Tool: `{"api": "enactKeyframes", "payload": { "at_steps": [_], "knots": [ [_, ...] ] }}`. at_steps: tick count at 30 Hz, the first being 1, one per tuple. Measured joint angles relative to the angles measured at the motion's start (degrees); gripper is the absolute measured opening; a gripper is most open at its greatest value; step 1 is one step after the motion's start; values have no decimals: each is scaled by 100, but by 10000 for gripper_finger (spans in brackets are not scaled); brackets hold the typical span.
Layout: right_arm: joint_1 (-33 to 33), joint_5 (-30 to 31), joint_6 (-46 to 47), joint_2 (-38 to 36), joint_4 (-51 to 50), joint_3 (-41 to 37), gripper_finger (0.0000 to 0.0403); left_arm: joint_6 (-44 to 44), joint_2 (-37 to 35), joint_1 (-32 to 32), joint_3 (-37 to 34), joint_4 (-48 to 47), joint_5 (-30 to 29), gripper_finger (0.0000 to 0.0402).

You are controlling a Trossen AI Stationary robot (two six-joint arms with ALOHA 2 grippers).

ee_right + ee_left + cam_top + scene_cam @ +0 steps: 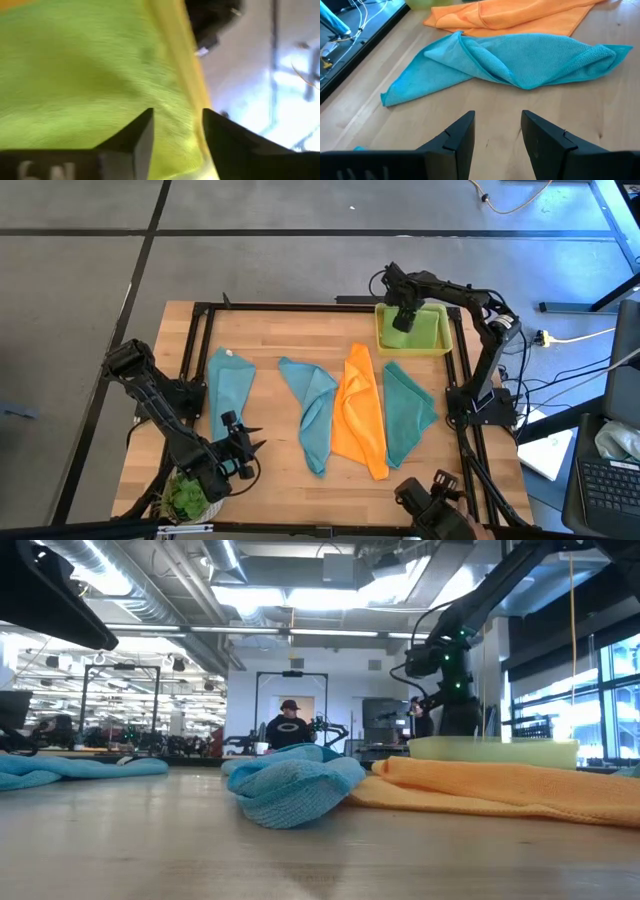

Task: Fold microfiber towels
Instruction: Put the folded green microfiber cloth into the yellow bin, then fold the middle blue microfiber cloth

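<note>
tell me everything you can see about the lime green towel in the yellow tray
The lime green towel is a soft, finely ribbed microfiber cloth lying inside the yellow tray at the table's far right corner, filling most of the tray floor. Its surface looks fairly flat and smooth, reaching the tray's wall. No tag is visible. The right end effector hangs just above it with fingers apart, gripping nothing. It lies apart from the other towels on the bare wood.
</note>
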Motion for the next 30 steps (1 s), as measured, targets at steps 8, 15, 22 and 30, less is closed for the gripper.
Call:
{"api": "enactKeyframes", "payload": {
  "at_steps": [8,15,22,30],
  "knots": [
    [324,183,782,-339,-260,270,227,0,1,0,0,-20,26,153],
    [1065,-2418,1442,-805,-377,343,192,-5,0,38,0,-7,9,153],
    [2563,-2764,1454,-848,-216,341,165,43,0,267,0,338,-123,153],
    [4324,-2740,1830,-801,538,231,163,396,0,678,0,528,-134,153]
  ]
}}
